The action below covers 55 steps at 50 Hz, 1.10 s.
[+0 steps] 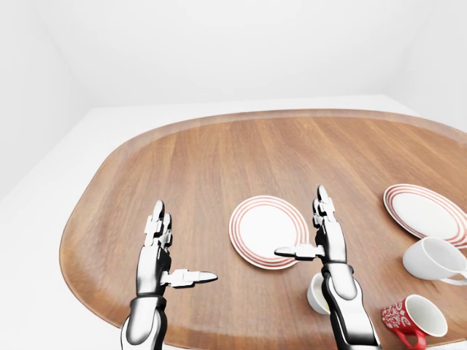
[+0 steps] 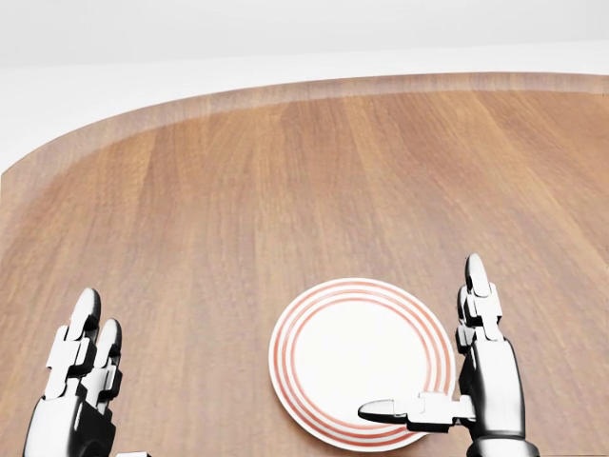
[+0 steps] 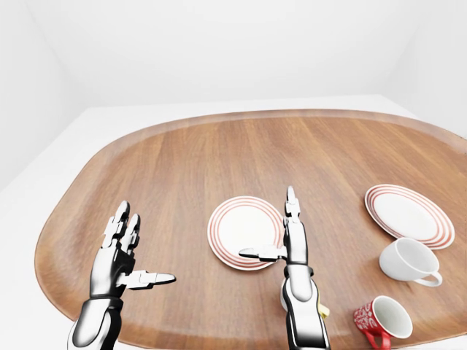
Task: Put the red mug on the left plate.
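Note:
The red mug [image 1: 412,321] with white lettering lies tilted near the table's edge at the left-eye view's bottom right. The left plate [image 1: 264,226], white with red rings, sits mid-table; the head view shows this plate [image 2: 343,357] low and right of centre. My right hand [image 1: 303,230] is open, its fingers upright beside the plate's right rim and its thumb reaching over the plate. It is well left of the red mug. My left hand [image 1: 175,251] is open above bare wood, left of the plate. Neither hand holds anything.
A second ringed plate [image 1: 427,213] lies at the right, with a white mug [image 1: 435,259] on its side just below it. A white-and-yellow mug [image 1: 316,294] is partly hidden behind my right forearm. The oval wooden table [image 1: 182,168] stands on a white floor.

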Tool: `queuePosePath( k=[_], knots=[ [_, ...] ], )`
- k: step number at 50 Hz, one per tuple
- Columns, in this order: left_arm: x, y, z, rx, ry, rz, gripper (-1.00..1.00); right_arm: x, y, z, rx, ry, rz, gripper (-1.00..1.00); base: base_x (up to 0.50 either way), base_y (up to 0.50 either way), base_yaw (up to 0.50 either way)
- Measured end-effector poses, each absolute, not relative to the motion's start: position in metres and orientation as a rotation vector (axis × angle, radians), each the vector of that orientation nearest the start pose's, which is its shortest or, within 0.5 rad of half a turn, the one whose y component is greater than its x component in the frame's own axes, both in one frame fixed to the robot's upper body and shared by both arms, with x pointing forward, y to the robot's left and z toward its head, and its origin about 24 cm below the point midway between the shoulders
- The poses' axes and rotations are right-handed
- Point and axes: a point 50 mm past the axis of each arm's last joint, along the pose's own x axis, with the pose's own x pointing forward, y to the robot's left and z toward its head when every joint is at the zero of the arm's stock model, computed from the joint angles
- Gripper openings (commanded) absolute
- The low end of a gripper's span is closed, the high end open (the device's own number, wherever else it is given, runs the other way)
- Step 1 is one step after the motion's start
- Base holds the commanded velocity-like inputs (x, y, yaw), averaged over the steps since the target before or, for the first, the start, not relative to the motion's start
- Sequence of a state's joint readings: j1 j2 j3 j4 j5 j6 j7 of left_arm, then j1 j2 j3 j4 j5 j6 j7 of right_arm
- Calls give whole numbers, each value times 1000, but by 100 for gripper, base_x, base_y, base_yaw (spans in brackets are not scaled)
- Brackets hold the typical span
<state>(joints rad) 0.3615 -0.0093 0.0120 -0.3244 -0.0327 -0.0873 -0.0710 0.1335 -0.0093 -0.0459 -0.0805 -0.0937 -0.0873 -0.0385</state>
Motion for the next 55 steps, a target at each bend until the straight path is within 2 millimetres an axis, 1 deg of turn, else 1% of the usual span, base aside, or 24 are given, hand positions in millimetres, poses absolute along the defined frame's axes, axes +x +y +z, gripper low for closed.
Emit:
queuePosePath(
  k=[17, 30, 36, 39, 42, 50, 52, 55],
  knots=[
    [183, 168, 51, -13, -68, 41, 100, 225, -171, 38, -111, -36, -108, 100, 49, -13, 0],
    [183, 168, 51, -12, -67, 40, 100, 227, -171, 42, -113, -51, -102, 100, 49, -8, 0],
    [184, 167, 51, -10, -67, 40, 100, 228, -170, 44, -126, -63, -104, 100, 0, 0, 0],
    [184, 167, 51, -10, -68, 40, 100, 231, -169, 46, -189, -70, -121, 100, 0, 0, 0],
    [185, 167, 51, -8, -69, 41, 100, 238, -165, 43, -291, -57, -132, 100, 0, 0, 0],
    [185, 166, 52, -4, -70, 44, 100, 261, -152, 19, -545, 56, -187, 100, 0, 0, 0],
    [185, 166, 52, -3, -71, 44, 100, 258, -157, 26, -604, 78, -165, 100, 0, 0, 0],
    [185, 166, 52, -1, -72, 45, 100, 252, -165, 53, -685, 3, -106, 100, 0, 0, 0]
  ],
)
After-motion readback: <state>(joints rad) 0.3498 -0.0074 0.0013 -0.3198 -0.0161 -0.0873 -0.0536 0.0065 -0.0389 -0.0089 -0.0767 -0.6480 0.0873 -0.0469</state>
